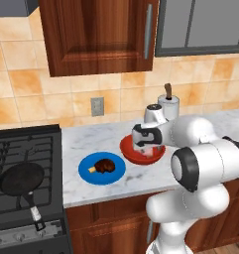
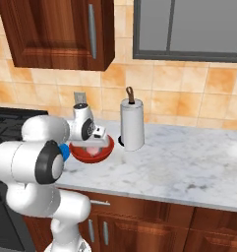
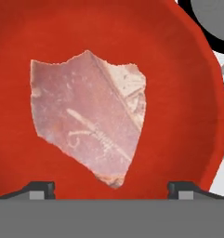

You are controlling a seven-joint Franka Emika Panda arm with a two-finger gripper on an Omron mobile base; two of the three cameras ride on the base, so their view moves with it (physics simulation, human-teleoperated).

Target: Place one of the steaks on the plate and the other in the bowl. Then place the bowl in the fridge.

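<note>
Two steaks placed: dark steak [image 1: 104,165] on blue plate [image 1: 86,171] lower left, pink steak [image 3: 88,116] in red bowl [image 3: 178,69]. Tool [image 3: 111,188] wide open, empty. Fridge step left.

Even, flat rendered light, no clear source. No clear shadows under the bowl [image 1: 142,149] and plate [image 1: 101,167] on the counter [image 1: 86,139]. No glare or motion blur. Base views slightly soft; hand view coarse, steak [image 3: 90,116] texture pixelated. No edge distortion.
</note>
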